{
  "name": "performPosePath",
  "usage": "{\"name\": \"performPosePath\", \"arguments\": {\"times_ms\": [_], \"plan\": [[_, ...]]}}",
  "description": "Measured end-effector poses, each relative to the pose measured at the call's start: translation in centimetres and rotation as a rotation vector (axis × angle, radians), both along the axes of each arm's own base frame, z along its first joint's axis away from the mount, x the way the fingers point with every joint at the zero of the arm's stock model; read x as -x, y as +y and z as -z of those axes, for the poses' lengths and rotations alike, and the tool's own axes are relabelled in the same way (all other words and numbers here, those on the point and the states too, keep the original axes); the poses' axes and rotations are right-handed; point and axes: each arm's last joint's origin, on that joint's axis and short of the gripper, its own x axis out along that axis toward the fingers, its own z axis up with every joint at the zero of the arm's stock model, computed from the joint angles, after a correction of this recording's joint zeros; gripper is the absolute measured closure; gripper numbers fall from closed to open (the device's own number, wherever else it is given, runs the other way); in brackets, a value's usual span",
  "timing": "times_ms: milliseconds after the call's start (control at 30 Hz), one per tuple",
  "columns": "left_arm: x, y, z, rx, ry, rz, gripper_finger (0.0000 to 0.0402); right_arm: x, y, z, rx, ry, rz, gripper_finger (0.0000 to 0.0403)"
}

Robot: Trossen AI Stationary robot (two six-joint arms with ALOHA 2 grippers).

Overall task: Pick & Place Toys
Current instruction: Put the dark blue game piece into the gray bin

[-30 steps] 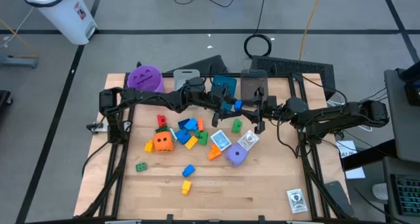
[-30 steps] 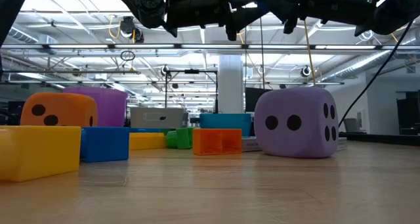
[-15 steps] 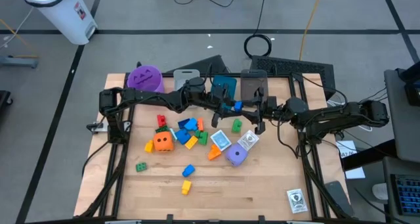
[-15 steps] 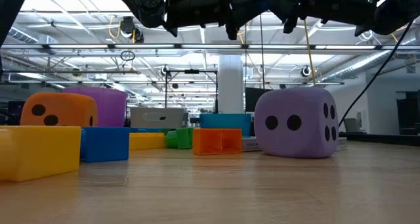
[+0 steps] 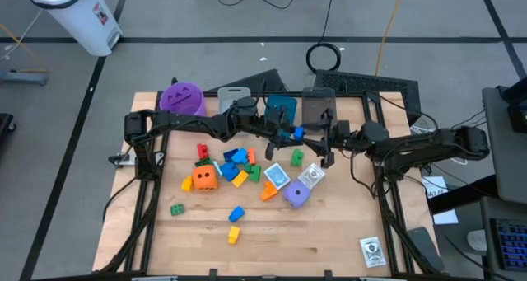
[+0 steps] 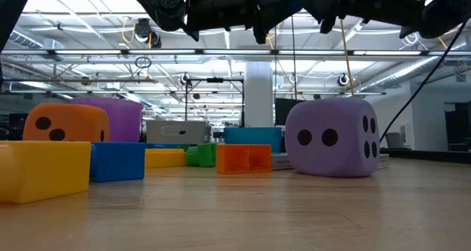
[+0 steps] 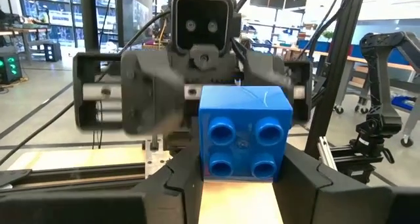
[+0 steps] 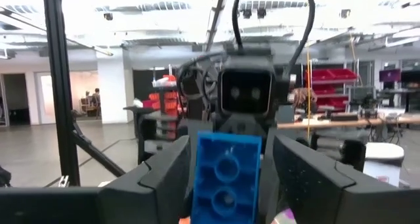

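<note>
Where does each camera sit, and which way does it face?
High view: overhead, straight down on the table; both arms meet at the blue brick.
Low view: tabletop height, level past the purple die into the room; arms cross the top.
Left wrist view: on the left arm, facing the right arm; left pincer grips the brick.
Right wrist view: on the right arm, facing the left arm; right pincer flanks the brick.
Shared: both wrist views see the brick, from opposite sides.

purple cup (image 5: 181, 97), blue bin (image 5: 281, 105), white bucket (image 5: 79, 14)
</note>
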Motion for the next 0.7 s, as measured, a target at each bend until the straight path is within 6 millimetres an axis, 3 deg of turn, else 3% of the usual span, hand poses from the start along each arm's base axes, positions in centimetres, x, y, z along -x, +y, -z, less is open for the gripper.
{"name": "performPosePath", "arguments": {"times_ms": [200, 400, 567, 700], "plan": [[0.5, 0.6, -0.4, -0.007, 0.023, -0.013, 0.0245, 1.7, 0.2, -1.6, 0.048, -0.057, 0.016, 0.0168], [3.1, 1.9, -2.6, -0.069, 0.128, -0.101, 0.0254, 3.8, 0.5, -2.3, 0.069, -0.001, 0.026, 0.0166], [5.9, 3.0, -4.1, -0.148, 0.257, -0.273, 0.0254, 5.2, 0.7, -1.9, 0.023, 0.107, 0.017, 0.0165], [7.8, 4.0, -4.3, -0.186, 0.391, -0.405, 0.0248, 5.3, 0.7, -0.1, -0.051, 0.298, 0.005, 0.0169]]}}
